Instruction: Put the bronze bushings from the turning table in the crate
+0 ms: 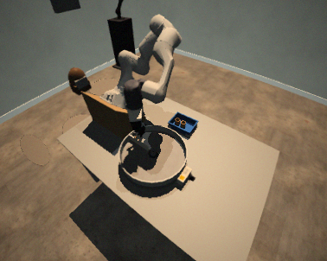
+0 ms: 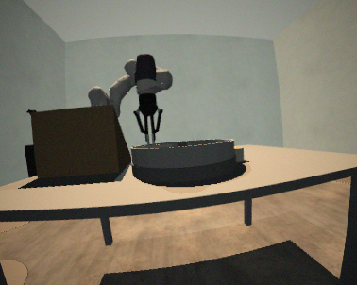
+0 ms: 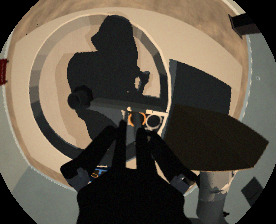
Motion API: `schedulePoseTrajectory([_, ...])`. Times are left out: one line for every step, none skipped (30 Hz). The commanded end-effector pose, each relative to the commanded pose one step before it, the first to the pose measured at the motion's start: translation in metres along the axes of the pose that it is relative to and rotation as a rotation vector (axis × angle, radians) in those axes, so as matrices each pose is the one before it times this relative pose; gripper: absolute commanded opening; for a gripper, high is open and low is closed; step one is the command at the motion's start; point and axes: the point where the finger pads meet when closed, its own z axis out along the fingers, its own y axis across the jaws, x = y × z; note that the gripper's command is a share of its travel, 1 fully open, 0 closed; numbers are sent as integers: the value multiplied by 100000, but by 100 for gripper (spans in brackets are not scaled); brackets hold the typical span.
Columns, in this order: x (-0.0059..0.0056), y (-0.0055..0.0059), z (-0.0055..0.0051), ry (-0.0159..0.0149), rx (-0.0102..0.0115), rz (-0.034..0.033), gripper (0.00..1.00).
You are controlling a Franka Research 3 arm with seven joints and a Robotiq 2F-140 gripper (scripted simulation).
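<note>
My gripper [image 1: 138, 133] [image 2: 150, 143] [image 3: 131, 117] points down over the turning table [image 1: 183, 153] [image 2: 182, 157] [image 3: 33, 92], near its left rim in the top view. Its fingers stand a narrow gap apart, with nothing seen held between them. In the wrist view a bronze bushing [image 3: 143, 118] shows just beyond the fingertips, partly hidden by them. A steel bushing [image 3: 154, 121] stands right beside it, near the rim. The blue crate [image 1: 194, 127] [image 3: 104, 176] lies beside the turning table; two bronze bushings [image 1: 177, 121] [image 1: 183, 124] are in it.
A brown panel [image 1: 106, 112] [image 2: 76, 142] [image 3: 214, 137] stands close to the turning table. A straight bar [image 3: 114, 104] runs from the hub [image 3: 79, 98] to the rim. A small box with an orange button [image 1: 183, 176] sits at the outer side of the rim.
</note>
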Motion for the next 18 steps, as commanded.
schedulePoseTrajectory([1, 72, 110, 13, 55, -130, 10])
schedulePoseTrajectory([0, 0, 0, 0, 0, 0, 10])
schedulePoseTrajectory([0, 0, 0, 0, 0, 0, 10])
schedulePoseTrajectory([0, 0, 0, 0, 0, 0, 10])
schedulePoseTrajectory([0, 0, 0, 0, 0, 0, 0])
schedulePoseTrajectory([0, 0, 0, 0, 0, 0, 0])
schedulePoseTrajectory([0, 0, 0, 0, 0, 0, 0])
schedulePoseTrajectory([0, 0, 0, 0, 0, 0, 0])
schedulePoseTrajectory([0, 0, 0, 0, 0, 0, 0])
schedulePoseTrajectory([0, 0, 0, 0, 0, 0, 0])
schedulePoseTrajectory([0, 0, 0, 0, 0, 0, 0])
schedulePoseTrajectory([0, 0, 0, 0, 0, 0, 0])
schedulePoseTrajectory([0, 0, 0, 0, 0, 0, 0])
schedulePoseTrajectory([0, 0, 0, 0, 0, 0, 0])
schedulePoseTrajectory([0, 0, 0, 0, 0, 0, 0])
schedulePoseTrajectory([0, 0, 0, 0, 0, 0, 0])
schedulePoseTrajectory([0, 0, 0, 0, 0, 0, 0])
schedulePoseTrajectory([0, 0, 0, 0, 0, 0, 0])
